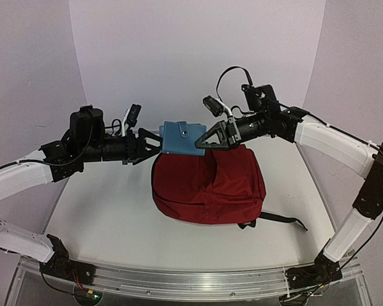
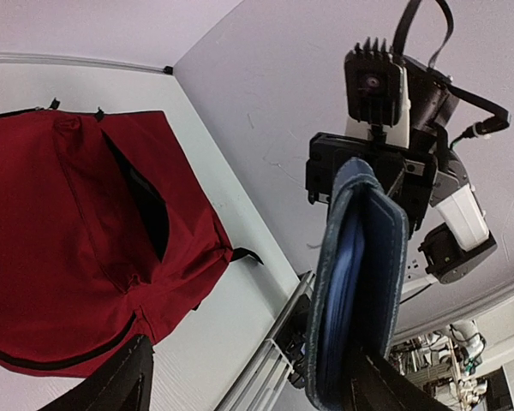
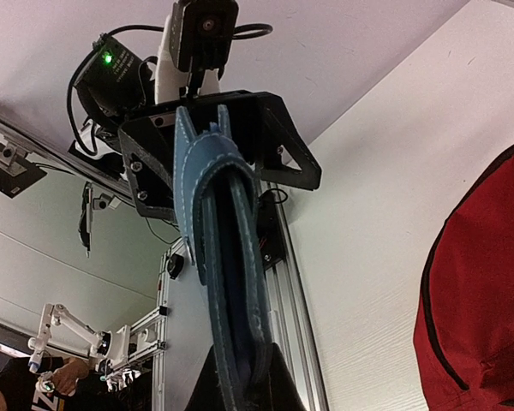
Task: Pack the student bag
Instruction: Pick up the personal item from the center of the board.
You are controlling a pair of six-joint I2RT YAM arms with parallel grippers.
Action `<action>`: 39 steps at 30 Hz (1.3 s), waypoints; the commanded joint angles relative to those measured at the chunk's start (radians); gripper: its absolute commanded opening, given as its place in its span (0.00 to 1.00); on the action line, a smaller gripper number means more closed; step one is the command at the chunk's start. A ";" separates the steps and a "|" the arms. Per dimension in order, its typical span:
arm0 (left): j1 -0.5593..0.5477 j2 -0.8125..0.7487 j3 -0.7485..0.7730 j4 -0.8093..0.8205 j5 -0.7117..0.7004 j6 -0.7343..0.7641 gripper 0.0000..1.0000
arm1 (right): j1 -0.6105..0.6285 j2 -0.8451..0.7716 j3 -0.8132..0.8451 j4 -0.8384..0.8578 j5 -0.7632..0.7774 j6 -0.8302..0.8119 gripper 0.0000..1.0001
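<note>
the student bag [image 1: 207, 188] lies flat near the middle of the white table [image 1: 102, 217], its rounded end toward 7 o'clock and a black strap [image 1: 277, 218] trailing on the tabletop toward 4 o'clock. seen from above, a blue folded pouch [image 1: 180, 138] with pale stitching hangs in the air over the bag's 11 o'clock edge, not touching the fabric as far as the view tells. the left gripper [image 1: 154, 144] reaches in from 9 o'clock and the right gripper [image 1: 204, 143] from 3 o'clock, so the pouch sits between the two claws. the right claw is clenched on the pouch's 3 o'clock end: in the right wrist view the pouch [image 3: 231, 257] rises edge-on from between that claw's own dark fingers at 6 o'clock, its far end reaching the other arm's black jaws at 12 o'clock. the left claw is released: in the left wrist view its fingers [image 2: 120, 385] stand wide apart at the bottom corners, and the pouch [image 2: 360, 274] stands on edge close to the finger at 5 o'clock, with a broad gap to the one at 7 o'clock. whether it touches the nearer finger i cannot tell. in that same view the bag [image 2: 60, 231] fills the 9 o'clock side, showing a dark slit of an opening [image 2: 146, 205] in its red cloth and a black zipper line along its lower edge.
</note>
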 commanded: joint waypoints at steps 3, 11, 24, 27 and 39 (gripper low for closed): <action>-0.006 0.037 0.055 0.118 0.098 0.012 0.66 | 0.004 -0.025 -0.004 0.054 -0.014 0.003 0.00; 0.052 -0.070 -0.014 0.100 -0.013 -0.040 0.75 | 0.004 -0.035 -0.001 0.050 -0.006 -0.002 0.00; 0.078 0.023 0.012 0.187 0.173 -0.070 0.72 | 0.004 -0.028 -0.025 0.053 0.012 -0.007 0.00; 0.078 0.063 0.039 0.201 0.203 -0.077 0.61 | 0.004 -0.028 -0.023 0.052 0.023 -0.007 0.00; 0.077 0.128 0.016 0.275 0.245 -0.106 0.36 | 0.004 0.005 -0.035 0.040 0.133 -0.002 0.11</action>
